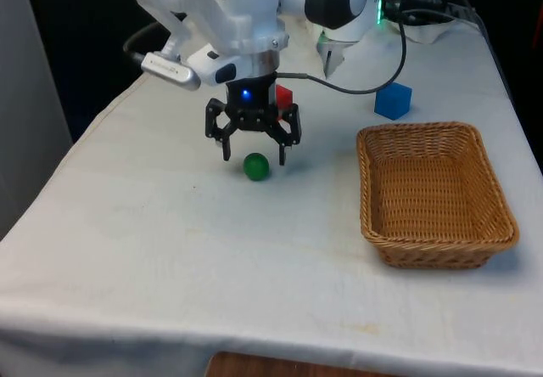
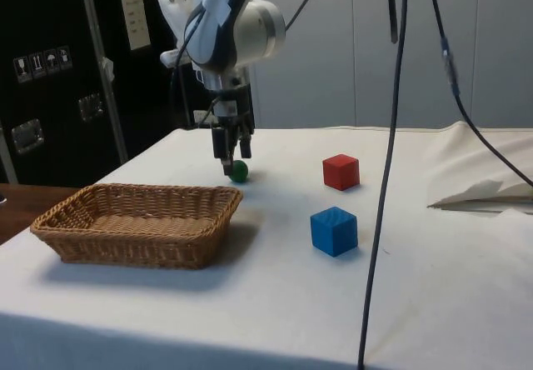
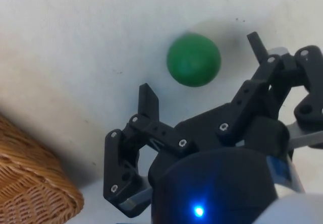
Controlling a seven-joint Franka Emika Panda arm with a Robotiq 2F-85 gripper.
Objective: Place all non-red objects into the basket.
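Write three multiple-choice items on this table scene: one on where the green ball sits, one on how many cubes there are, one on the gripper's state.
1. Where is the green ball?
A. in the basket
B. on the cloth under the gripper
C. on top of the blue cube

2. How many cubes are on the table?
A. one
B. two
C. three

3. What state is the gripper in?
A. open, holding nothing
B. shut on the ball
C. shut on a cube

Answers: 1 B, the ball lies on the cloth between the spread fingers, outside the basket. 2 B, a red cube and a blue cube. 3 A, the fingers stand apart around the ball without touching it.
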